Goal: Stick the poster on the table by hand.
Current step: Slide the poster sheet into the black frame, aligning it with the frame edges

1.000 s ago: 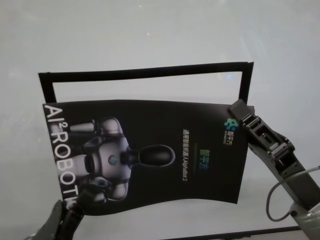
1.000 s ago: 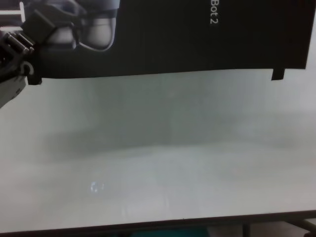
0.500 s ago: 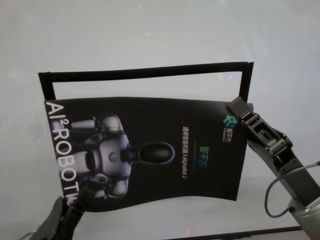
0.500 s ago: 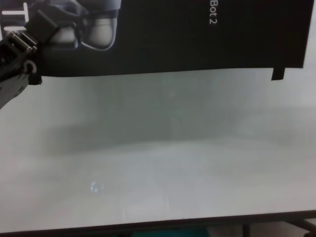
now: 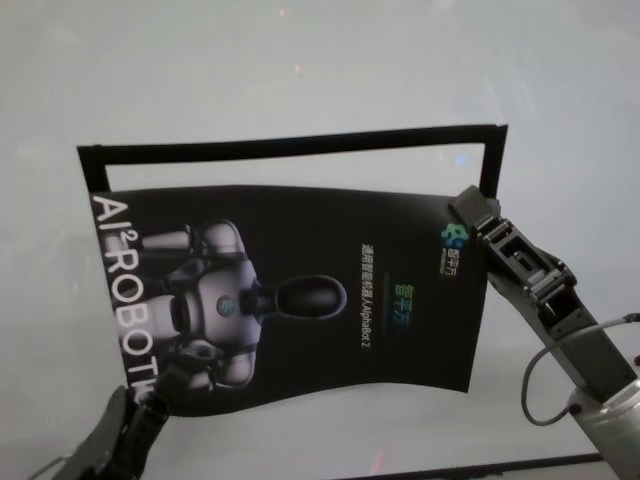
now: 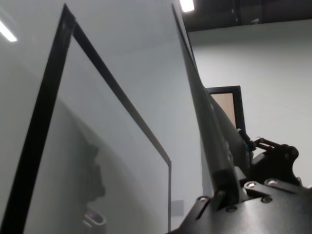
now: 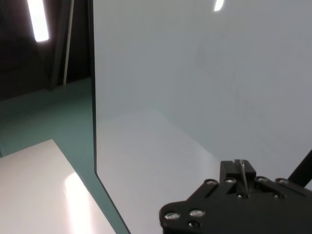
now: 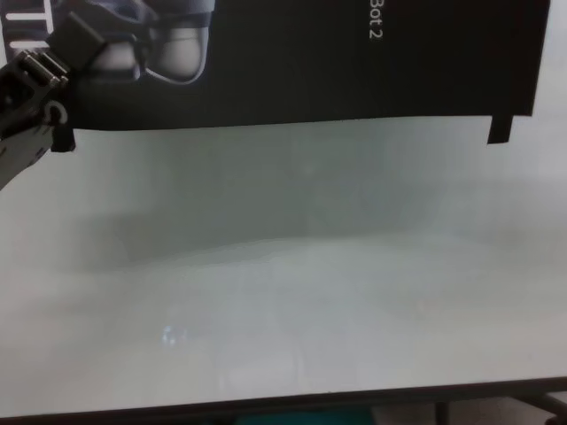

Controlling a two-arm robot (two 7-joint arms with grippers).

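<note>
The poster [image 5: 300,290] is a glossy black sheet with a grey-white robot picture and white letters. It hangs slightly bowed above the white table [image 5: 300,60]. My left gripper [image 5: 165,385] is shut on the poster's near left corner. My right gripper [image 5: 470,210] is shut on its far right corner. The chest view shows the poster's near edge [image 8: 310,62] off the tabletop, with my left gripper [image 8: 66,40] on it. In the left wrist view the sheet [image 6: 204,112] runs edge-on out of the gripper. In the right wrist view the sheet's thin edge [image 7: 241,171] sits between the jaws.
Narrow black strips [image 5: 290,145] form a three-sided frame on the table, under and beyond the poster. The table's dark near edge [image 8: 283,403] runs along the bottom of the chest view. The tabletop [image 8: 283,292] in front of the poster is bare.
Both grippers have carried the poster a little farther from me, toward the far strip of the frame. Its far edge now lies closer to that strip.
</note>
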